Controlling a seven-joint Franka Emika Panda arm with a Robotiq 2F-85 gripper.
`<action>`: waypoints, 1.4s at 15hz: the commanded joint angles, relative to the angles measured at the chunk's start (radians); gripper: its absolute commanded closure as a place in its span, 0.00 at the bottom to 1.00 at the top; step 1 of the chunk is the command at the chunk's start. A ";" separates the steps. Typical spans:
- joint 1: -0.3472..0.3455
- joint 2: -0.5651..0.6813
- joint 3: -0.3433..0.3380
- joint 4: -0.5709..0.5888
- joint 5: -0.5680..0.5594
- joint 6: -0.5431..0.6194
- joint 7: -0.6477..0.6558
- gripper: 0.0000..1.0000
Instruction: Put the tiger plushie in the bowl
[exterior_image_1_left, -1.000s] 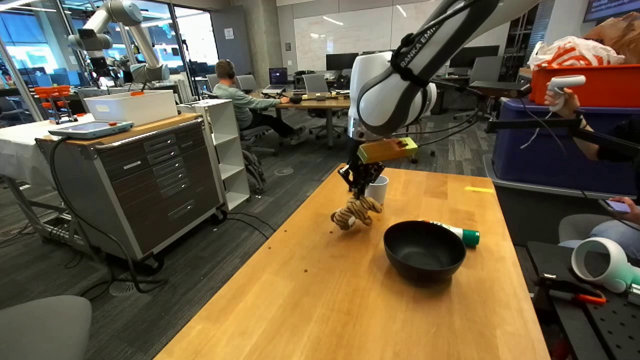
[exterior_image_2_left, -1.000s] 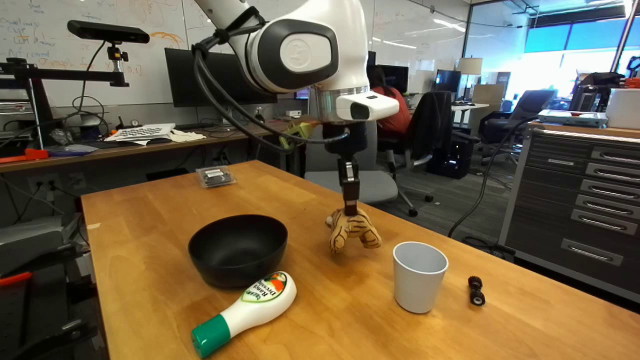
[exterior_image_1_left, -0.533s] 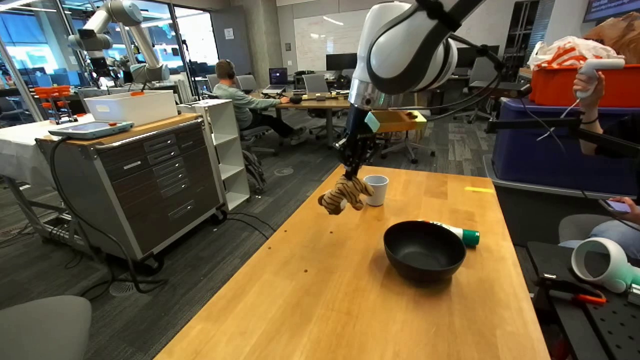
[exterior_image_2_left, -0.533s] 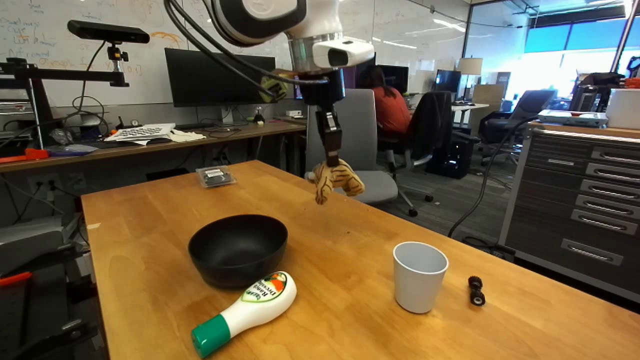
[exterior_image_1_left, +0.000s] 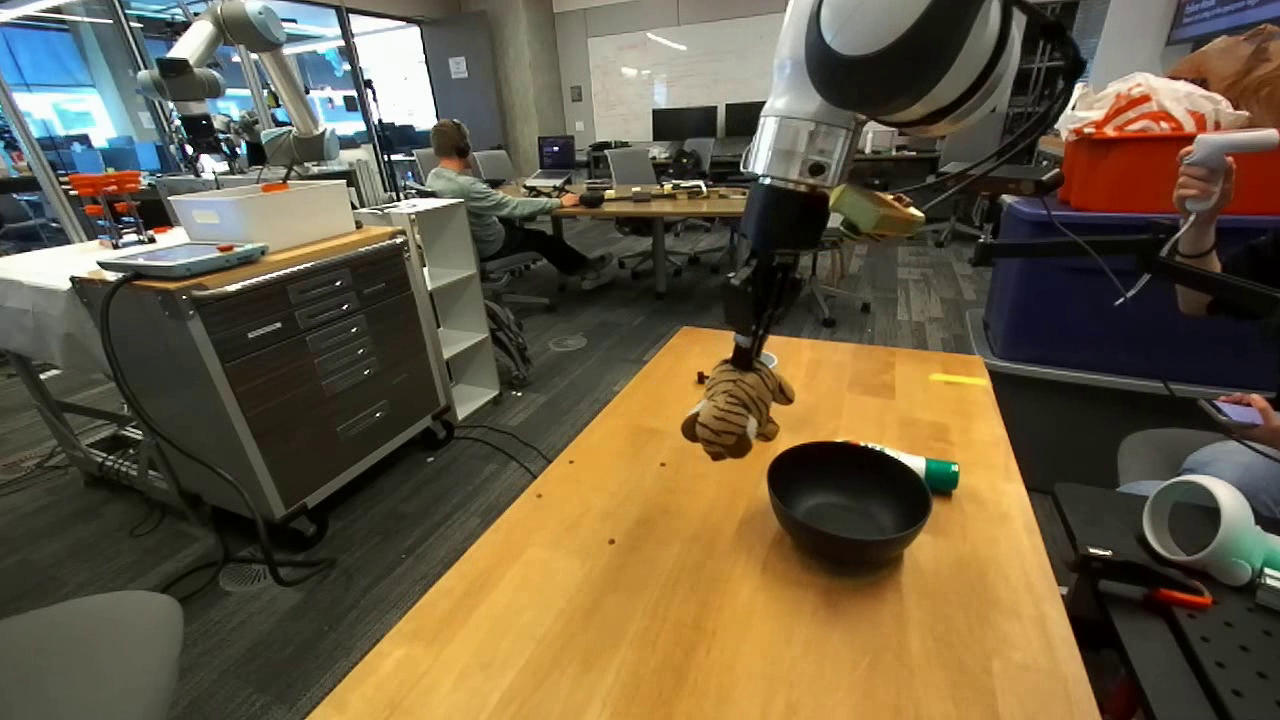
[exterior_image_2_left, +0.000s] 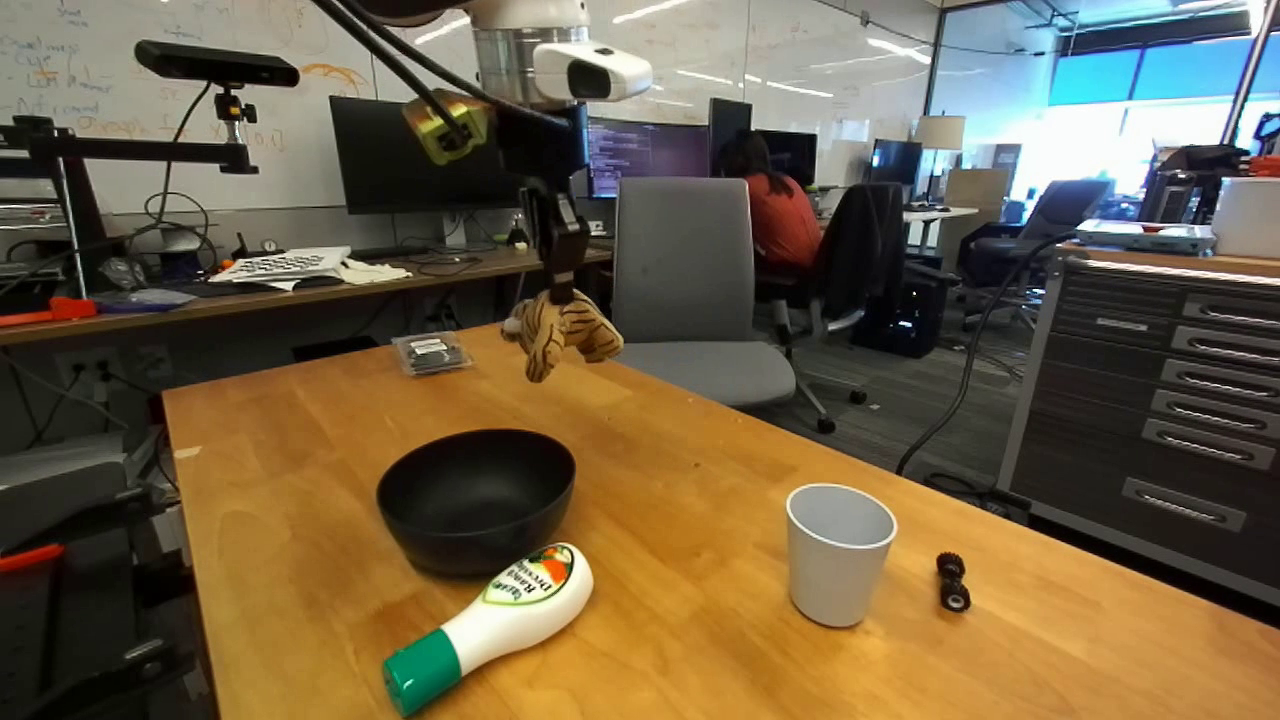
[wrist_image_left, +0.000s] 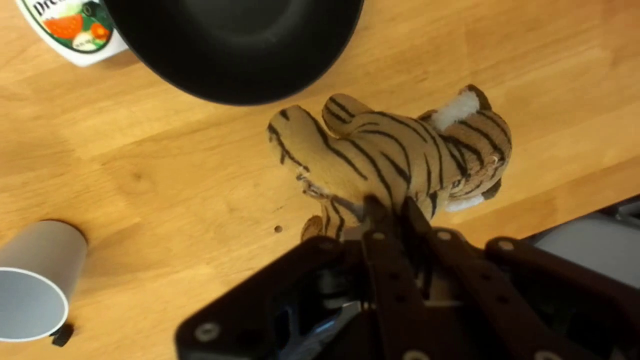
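- Behind my workspace a broad, glossy whiteboard (exterior_image_2_left: 310, 130) is spanning the room's wall, and a pale-brown wooden counter (exterior_image_1_left: 700, 620) is filling the foreground.
- My black two-finger hand (wrist_image_left: 391, 204) is clenching a small tan-and-brown striped tiger plushie (exterior_image_1_left: 735, 412) at mid-body; the toy is hanging clear of the counter, near the round, matte black bowl (exterior_image_2_left: 475, 490) but not over it.
- I am judging the plushie light, soft and squashy, with a fabric that should be resisting slips; nothing about it is looking fragile, so I am trusting a firm pinch.
- Mid-body is seeming the right place to hold; gripping a limb would probably be letting the rest swing.
- I am expecting the head and legs to be flopping a little, perhaps brushing the rim, so I am planning to centre it over the bowl before releasing.
- Just beside the bowl a white, green-capped plastic bottle (exterior_image_2_left: 492, 625) is lying on its side; on its label (exterior_image_2_left: 535, 575) I am reading "Dressing" and what is looking like "Ranch", the smaller line being too small to tell.
- Marker handwriting is covering part of the whiteboard, mostly too faint for me.
- One dark wall screen (exterior_image_1_left: 1225, 22) is showing text I am failing to read.
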 joint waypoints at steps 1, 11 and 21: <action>0.002 -0.088 -0.015 -0.084 0.013 -0.071 -0.110 0.89; -0.007 -0.034 -0.061 -0.146 -0.103 -0.123 -0.122 0.89; -0.019 0.084 -0.079 -0.123 -0.159 -0.091 -0.089 0.86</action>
